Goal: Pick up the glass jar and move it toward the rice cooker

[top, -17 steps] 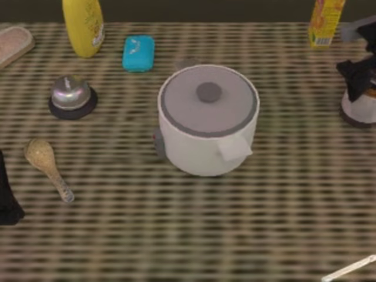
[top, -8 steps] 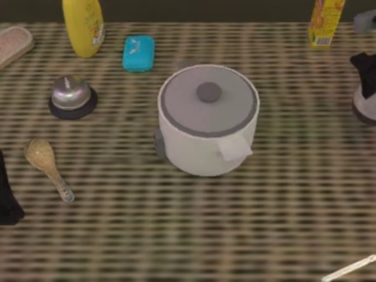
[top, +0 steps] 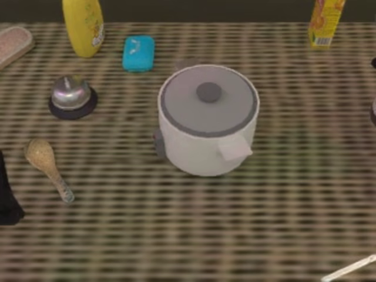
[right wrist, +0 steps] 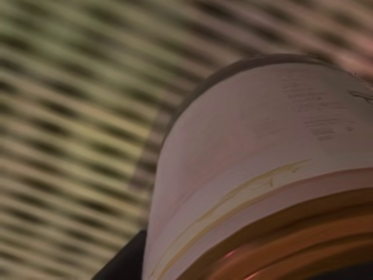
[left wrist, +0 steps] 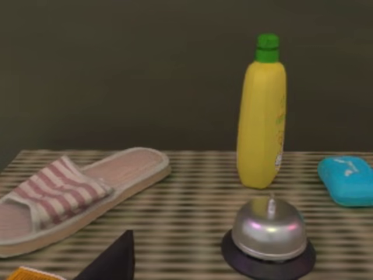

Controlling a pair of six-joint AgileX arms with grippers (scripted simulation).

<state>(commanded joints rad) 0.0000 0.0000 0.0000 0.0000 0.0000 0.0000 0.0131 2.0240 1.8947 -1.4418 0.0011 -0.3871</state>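
Our right wrist view is almost filled by the glass jar (right wrist: 274, 175): its white label and the brown-orange band sit right up against our right gripper's camera, with the woven table (right wrist: 70, 116) beyond it. That closeness suggests the jar lies between our right jaws, but the fingers do not show clearly, so we cannot tell whether they are clamped on it or apart. From above, only a dark sliver at the table's right edge hints at that arm, and just a thin sliver of the jar itself is visible there.

The rice cooker (top: 207, 120) stands near the middle of the table, well apart from where our right jaws are. 1 thing seems settled: the jar is within reach of our right jaws. We cannot tell whether it is lifted or resting on the table. The carry toward the cooker is, in our judgement, all left to do.

Our left gripper (left wrist: 113, 259) is parked at the table's left side; only 1 dark tip shows, so its jaws cannot be read. Ahead of it sit the silver bell (left wrist: 269, 236), the yellow bottle (left wrist: 261, 119), a striped slipper (left wrist: 70, 195) and a blue soap bar (left wrist: 347, 181).
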